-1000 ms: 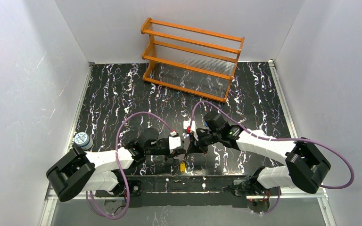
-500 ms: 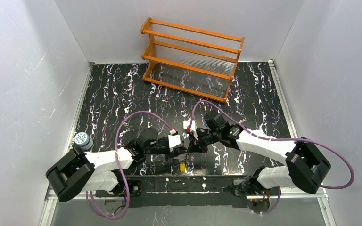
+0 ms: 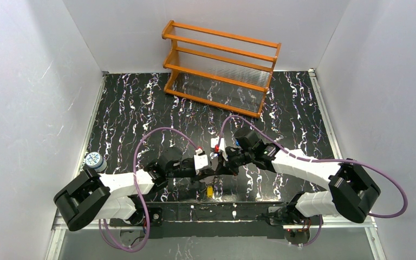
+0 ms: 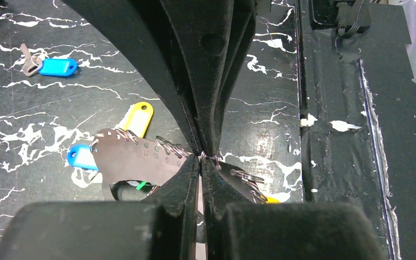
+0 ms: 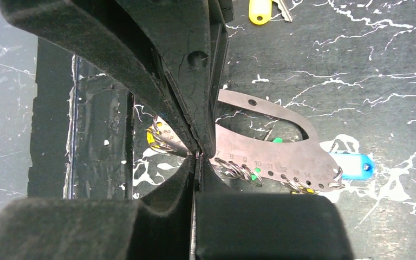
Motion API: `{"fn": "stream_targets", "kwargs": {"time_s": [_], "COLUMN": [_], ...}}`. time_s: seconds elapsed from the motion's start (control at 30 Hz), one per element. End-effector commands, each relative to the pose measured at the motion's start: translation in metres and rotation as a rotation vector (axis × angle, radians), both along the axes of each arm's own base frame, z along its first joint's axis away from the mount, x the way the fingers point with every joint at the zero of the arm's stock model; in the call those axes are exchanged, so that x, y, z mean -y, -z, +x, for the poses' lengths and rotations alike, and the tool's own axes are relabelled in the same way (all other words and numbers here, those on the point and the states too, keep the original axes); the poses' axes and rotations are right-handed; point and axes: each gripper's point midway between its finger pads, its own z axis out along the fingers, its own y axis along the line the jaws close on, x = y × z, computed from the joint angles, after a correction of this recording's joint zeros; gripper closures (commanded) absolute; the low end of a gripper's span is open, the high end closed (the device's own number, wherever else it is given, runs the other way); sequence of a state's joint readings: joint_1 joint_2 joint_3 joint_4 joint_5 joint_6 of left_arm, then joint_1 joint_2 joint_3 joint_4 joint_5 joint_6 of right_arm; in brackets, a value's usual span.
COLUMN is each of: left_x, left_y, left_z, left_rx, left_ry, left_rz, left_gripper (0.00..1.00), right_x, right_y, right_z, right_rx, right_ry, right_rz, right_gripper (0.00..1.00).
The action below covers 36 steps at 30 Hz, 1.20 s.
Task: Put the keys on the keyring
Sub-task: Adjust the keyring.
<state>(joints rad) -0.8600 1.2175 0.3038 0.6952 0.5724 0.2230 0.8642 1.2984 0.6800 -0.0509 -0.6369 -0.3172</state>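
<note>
The left hand [image 4: 202, 160] has re-clamped opposite the right hand [image 5: 196, 157], both pinching the keyring plate [image 5: 265, 151] held crosswise.

Place: a robotics lab test cell, built for bench trials.
Enclosure: plain white walls [image 3: 27, 81] box in the work surface on three sides.
Surface: a black marble-patterned tabletop [image 3: 141, 108], edged by metal rails [image 3: 326, 119], with black tape [image 4: 395, 179] stuck down along the near edge.
Machinery: two white-and-black robot arms [image 3: 119, 187] bolted side by side at the near edge, trailing purple cables [image 3: 141, 146].
Props: an orange wooden rack [image 3: 219, 65] at the back and loose colour-tagged keys [image 4: 58, 67] — staged practice items.
</note>
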Motion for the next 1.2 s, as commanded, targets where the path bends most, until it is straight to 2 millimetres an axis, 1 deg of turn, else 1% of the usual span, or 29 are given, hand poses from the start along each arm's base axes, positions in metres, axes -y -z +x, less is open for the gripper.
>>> {"fn": "stream_targets", "kwargs": {"time_s": [0.0, 0.07, 0.13, 0.2, 0.27, 0.37, 0.47, 0.5, 0.6, 0.73, 0.77, 0.87, 1.03, 1.1, 1.17], "left_x": [0.005, 0.0, -0.006, -0.013, -0.018, -0.026, -0.036, -0.039, -0.045, -0.047, -0.048, -0.049, -0.049, -0.049, -0.05], "left_y": [-0.021, -0.029, -0.039, -0.05, -0.06, -0.076, -0.098, -0.102, -0.118, -0.134, -0.137, -0.136, -0.135, -0.131, -0.119], "left_z": [0.009, 0.015, 0.021, 0.023, 0.022, 0.02, 0.017, 0.015, 0.01, 0.005, 0.004, 0.001, 0.001, 0.004, 0.009], "left_rx": [0.047, 0.061, 0.076, 0.093, 0.118, 0.158, 0.221, 0.237, 0.284, 0.315, 0.32, 0.314, 0.305, 0.302, 0.289], "left_ry": [-0.036, -0.098, -0.165, -0.218, -0.233, -0.256, -0.277, -0.281, -0.276, -0.257, -0.252, -0.245, -0.251, -0.263, -0.288], "left_rz": [-0.057, -0.096, -0.153, -0.214, -0.271, -0.351, -0.46, -0.488, -0.555, -0.61, -0.62, -0.628, -0.629, -0.616, -0.581], "left_gripper": [1.0, 1.0, 1.0, 1.0, 1.0, 1.0, 1.0, 1.0, 1.0, 1.0, 1.0, 1.0, 1.0, 1.0, 1.0], "right_x": [-0.016, -0.017, -0.015, -0.012, -0.008, -0.004, -0.003, -0.003, -0.004, -0.004, -0.004, -0.007, -0.014, -0.015, -0.014], "right_y": [-0.047, -0.06, -0.077, -0.095, -0.109, -0.12, -0.123, -0.124, -0.127, -0.131, -0.132, -0.134, -0.137, -0.135, -0.128], "right_z": [0.017, 0.026, 0.035, 0.043, 0.045, 0.044, 0.038, 0.035, 0.028, 0.024, 0.024, 0.023, 0.024, 0.027, 0.034], "right_rx": [0.113, 0.158, 0.212, 0.258, 0.283, 0.284, 0.274, 0.269, 0.262, 0.266, 0.269, 0.271, 0.251, 0.247, 0.246], "right_ry": [0.023, 0.078, 0.143, 0.208, 0.243, 0.256, 0.223, 0.208, 0.171, 0.145, 0.141, 0.127, 0.105, 0.118, 0.16], "right_rz": [0.125, 0.163, 0.217, 0.278, 0.333, 0.376, 0.394, 0.401, 0.428, 0.454, 0.459, 0.468, 0.481, 0.474, 0.446], "right_gripper": [0.85, 0.66, 0.5, 0.38, 0.31, 0.3, 0.31, 0.33, 0.37, 0.48, 0.49, 0.51, 0.53, 0.54, 0.54]}}
